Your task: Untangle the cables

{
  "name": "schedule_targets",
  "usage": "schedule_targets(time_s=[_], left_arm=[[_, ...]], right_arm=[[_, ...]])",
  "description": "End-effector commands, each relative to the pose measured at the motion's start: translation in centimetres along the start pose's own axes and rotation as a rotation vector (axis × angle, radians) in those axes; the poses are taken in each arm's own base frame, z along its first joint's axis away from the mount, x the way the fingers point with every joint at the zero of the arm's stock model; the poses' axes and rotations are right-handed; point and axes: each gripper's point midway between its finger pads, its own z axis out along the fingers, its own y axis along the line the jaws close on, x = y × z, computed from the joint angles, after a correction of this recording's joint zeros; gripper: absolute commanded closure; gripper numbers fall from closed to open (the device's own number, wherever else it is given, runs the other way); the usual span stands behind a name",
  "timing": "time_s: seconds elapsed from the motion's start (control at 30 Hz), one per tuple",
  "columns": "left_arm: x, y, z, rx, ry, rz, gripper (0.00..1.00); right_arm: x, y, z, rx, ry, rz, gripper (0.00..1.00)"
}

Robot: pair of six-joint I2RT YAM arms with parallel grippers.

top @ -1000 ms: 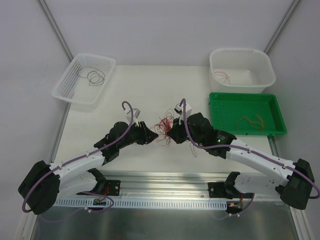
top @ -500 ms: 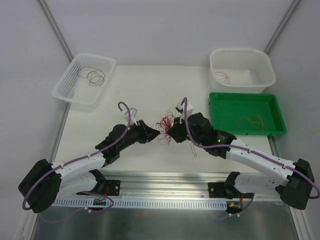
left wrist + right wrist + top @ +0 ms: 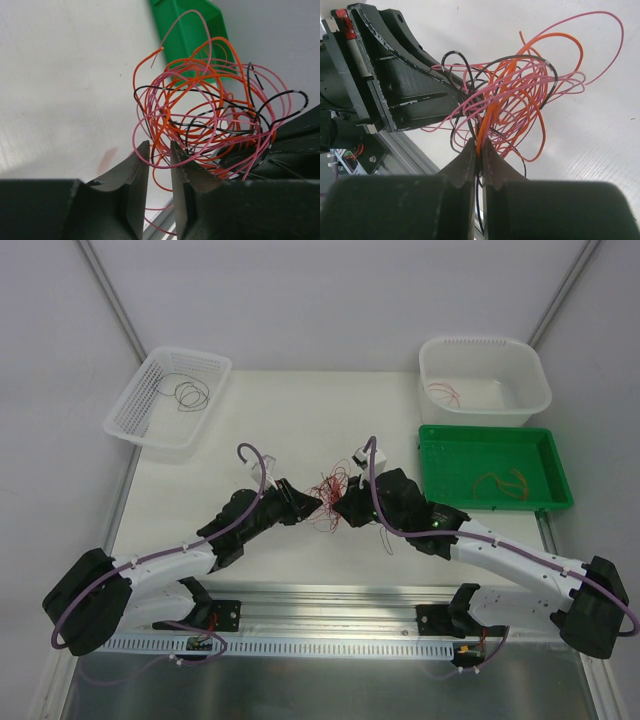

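Note:
The cables form a tangled ball of pink, orange and black wires, held above the table's middle between the two arms. My right gripper is shut on them: in the right wrist view its jaws pinch several orange and black strands at the base of the cables. My left gripper meets the ball from the left. In the left wrist view its jaws stand a narrow gap apart, with pink and orange loops of the cables running through the gap, not pinched.
A white mesh basket at the back left holds dark wires. A white tub at the back right holds a red wire. A green tray before it holds orange wires. A metal rail runs along the near edge.
My left gripper has moved right into the tangle, and its jaws have narrowed around some loops. The right gripper has kept its grip and place.

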Motion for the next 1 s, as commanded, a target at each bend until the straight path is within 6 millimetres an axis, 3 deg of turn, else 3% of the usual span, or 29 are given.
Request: schedule_targets(time_s=[0.0,0.1,0.17,0.27,0.4,0.5,0.57,0.67,0.83,0.97], left_arm=[[-2.0,-2.7,0.6,0.077,-0.074,-0.012,0.81],[-1.5,-2.5,0.7,0.07,-0.061,-0.011,0.99],[-1.3,-2.1,0.6,0.064,-0.056,-0.013,1.0],[-0.5,0.0,0.0,-0.013,-0.044,-0.011,1.0],[-0.2,2.7,-1.5,-0.155,-0.032,0.028,1.0],[-2.3,3.6,-3.3,-0.257,-0.101,0.056,1.0],[-3.6,5.2,-5.4,-0.381,-0.148,0.079,1.0],[-5.4,6.7,-7.9,-0.485,-0.213,0.085,1.0],[-7.7,9.0,-11.3,-0.633,-0.271,0.032,1.0],[-12.1,10.8,-14.3,-0.745,-0.373,-0.096,1.0]], right_arm=[[-1.3,1.0,0.2,-0.039,-0.057,0.038,0.99],[-1.2,0.8,0.1,-0.033,-0.053,0.036,0.99],[-1.3,0.3,0.0,-0.008,-0.059,0.023,0.99],[-0.9,-1.6,-0.8,0.084,-0.046,-0.004,0.99],[-0.3,-6.6,-2.0,0.279,-0.039,0.01,0.99],[0.0,-9.6,-3.2,0.367,-0.053,0.055,0.99],[0.7,-11.5,-4.0,0.403,-0.056,0.088,0.99],[1.5,-13.2,-4.7,0.44,-0.044,0.118,0.99],[2.0,-14.2,-5.6,0.457,-0.042,0.137,0.99],[2.8,-14.7,-5.8,0.471,-0.025,0.15,0.99]])
